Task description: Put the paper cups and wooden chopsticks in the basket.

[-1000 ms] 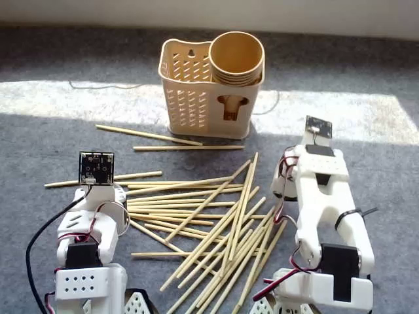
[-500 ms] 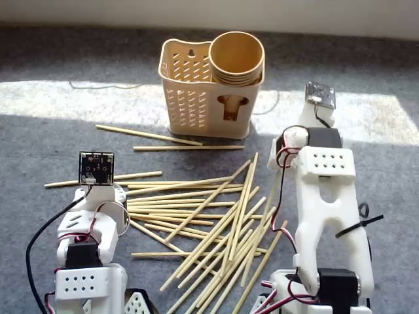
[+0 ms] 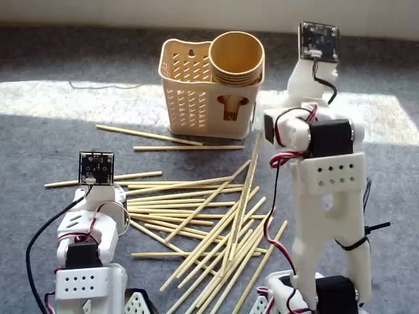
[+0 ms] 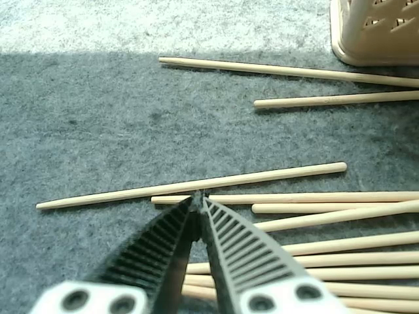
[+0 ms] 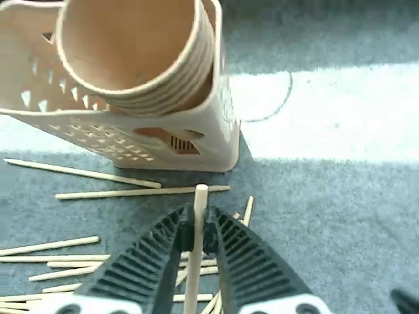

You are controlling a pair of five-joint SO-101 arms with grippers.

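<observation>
The grey carpeted desk (image 3: 59, 137) carries everything. The right arm (image 3: 330, 196) stands tall beside the basket, and the left arm (image 3: 88, 242) sits folded low at the near edge. The cream slotted basket (image 3: 186, 91) stands upright at the far side, with a stack of paper cups (image 3: 236, 59) nested in its right compartment, mouths up. Between the arms lies a loose pile of wooden chopsticks (image 3: 209, 222): some lie crosswise, and others slant up toward the basket. Two more lie just before the basket, along its front wall. The right tool (image 5: 196, 226) pinches one chopstick (image 5: 200, 196) that runs lengthwise between the jaws, its free end poking past the tips toward the basket's base. The left tool (image 4: 198, 196) is pressed together and holds nothing, with its tips at a single crosswise chopstick (image 4: 275, 174).
</observation>
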